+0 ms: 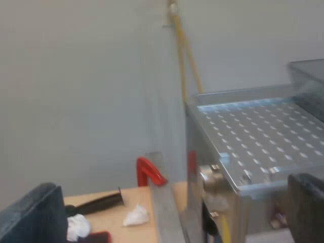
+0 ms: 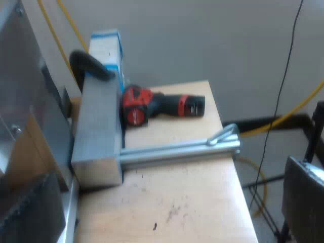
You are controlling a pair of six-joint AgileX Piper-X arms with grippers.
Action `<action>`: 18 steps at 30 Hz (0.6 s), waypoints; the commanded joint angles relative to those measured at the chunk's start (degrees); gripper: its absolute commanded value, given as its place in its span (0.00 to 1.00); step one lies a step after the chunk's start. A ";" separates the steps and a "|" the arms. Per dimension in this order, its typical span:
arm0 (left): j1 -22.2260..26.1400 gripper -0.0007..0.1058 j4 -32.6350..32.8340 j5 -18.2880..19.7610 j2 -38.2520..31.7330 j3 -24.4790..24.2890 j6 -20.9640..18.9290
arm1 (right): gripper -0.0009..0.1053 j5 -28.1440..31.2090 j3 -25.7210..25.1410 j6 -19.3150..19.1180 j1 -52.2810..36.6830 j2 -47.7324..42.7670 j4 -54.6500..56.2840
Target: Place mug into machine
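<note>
The left gripper (image 1: 169,210) is held wide open, with nothing between its fingers, close to an upper corner of the espresso machine (image 1: 238,167). The machine's perforated metal top (image 1: 263,131) is seen just beyond the gripper, with the bean hopper (image 1: 309,76) at its far edge — a yellow cable (image 1: 183,55) is run up the wall behind. Beside the machine, on the bench (image 1: 111,215), a red clamp (image 1: 148,172), a black rod-shaped thing (image 1: 98,202) and crumpled white paper (image 1: 135,216) are laid. The right gripper (image 2: 167,202) is likewise spread wide and empty over the bench — a metal block with a bar (image 2: 98,136) and a red-and-black power drill (image 2: 162,107) are set beyond it.
</note>
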 commanded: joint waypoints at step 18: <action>-1.42 0.84 20.20 0.70 -28.22 7.30 0.46 | 0.85 0.77 -1.43 -2.03 0.11 -21.35 16.81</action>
